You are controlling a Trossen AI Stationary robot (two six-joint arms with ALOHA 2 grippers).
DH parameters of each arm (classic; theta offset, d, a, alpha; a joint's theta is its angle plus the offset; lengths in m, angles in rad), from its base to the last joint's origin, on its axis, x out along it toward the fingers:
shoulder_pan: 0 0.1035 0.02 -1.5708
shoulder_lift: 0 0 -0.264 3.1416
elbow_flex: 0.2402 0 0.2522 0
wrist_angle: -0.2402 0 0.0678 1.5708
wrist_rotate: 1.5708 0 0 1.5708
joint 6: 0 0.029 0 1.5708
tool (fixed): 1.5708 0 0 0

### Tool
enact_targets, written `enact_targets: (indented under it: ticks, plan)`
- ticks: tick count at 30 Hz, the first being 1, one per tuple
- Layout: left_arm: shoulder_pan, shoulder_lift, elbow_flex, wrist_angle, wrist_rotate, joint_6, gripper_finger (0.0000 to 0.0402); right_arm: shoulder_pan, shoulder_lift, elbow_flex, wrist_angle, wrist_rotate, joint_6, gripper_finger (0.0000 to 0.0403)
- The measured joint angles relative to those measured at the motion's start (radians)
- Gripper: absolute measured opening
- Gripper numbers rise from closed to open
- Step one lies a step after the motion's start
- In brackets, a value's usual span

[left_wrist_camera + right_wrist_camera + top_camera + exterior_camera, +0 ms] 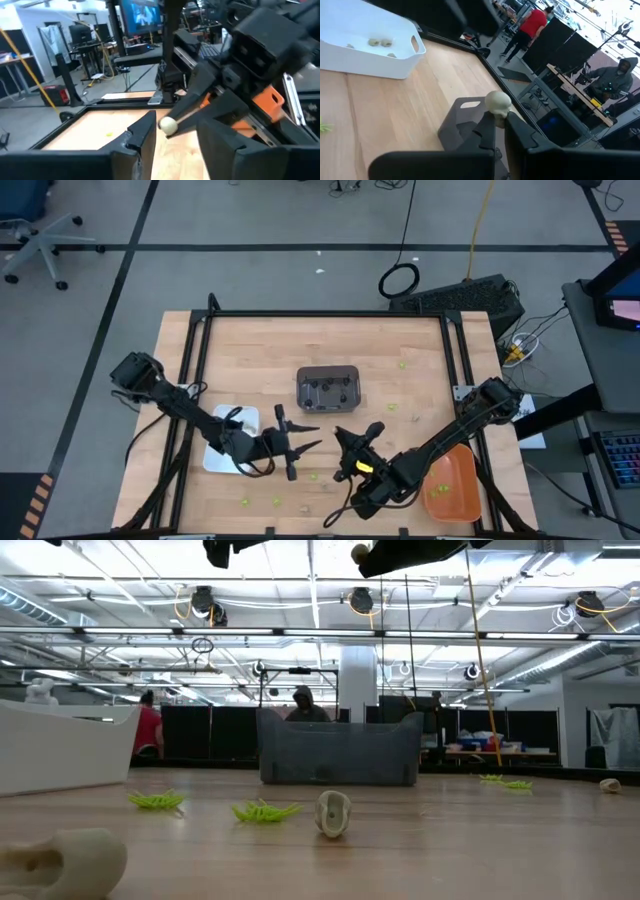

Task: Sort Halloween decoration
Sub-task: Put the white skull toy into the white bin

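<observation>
A pale tan, skull-like trinket (497, 102) is held above the table in my right gripper (500, 120), near the middle front (345, 438). My left gripper (315, 437) faces it from the left, open. In the left wrist view the trinket (167, 125) sits between the left gripper's (175, 150) fingertips, close to one finger (142, 135). I cannot tell whether it touches. Lime-green trinkets (265, 810) and another pale one (333, 812) lie on the table. My right gripper pinches the trinket's lower part (496, 114) between the free ends of its two fingers. The fingers come nearly level from the table's near right. The rest of the trinket juts out past the tips, lifted clear of the table.
A white tray (225, 438) with pale pieces stands at the near left. A dark grey tray (328, 388) stands in the middle and an orange tray (455, 488) at the near right. Green trinkets (315, 476) are scattered on the wood. People stand in the room beyond.
</observation>
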Motion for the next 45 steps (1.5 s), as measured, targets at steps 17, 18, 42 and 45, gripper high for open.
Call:
enact_targets:
  ticks: [17, 18, 42, 45]
  plan:
    - [0.034, 0.0, 0.0, -0.001, -0.027, -0.158, 0.0301, 0.0, 0.0, 0.0, 0.001, -0.002, 0.003, 0.0]
    - [0.035, 0.0, 0.0, -0.002, -0.027, -0.158, 0.0301, 0.0, 0.0, 0.0, 0.001, -0.002, 0.005, 0.0]
    - [0.069, 0.225, 0.14, 0.145, -0.015, -0.159, 0.0273, 0.0, 0.0, 0.001, -0.008, -0.003, 0.023, 0.0]
    - [0.07, 0.223, 0.145, 0.15, -0.016, -0.159, 0.0237, 0.0, 0.0, 0.001, -0.008, -0.003, 0.023, 0.0]
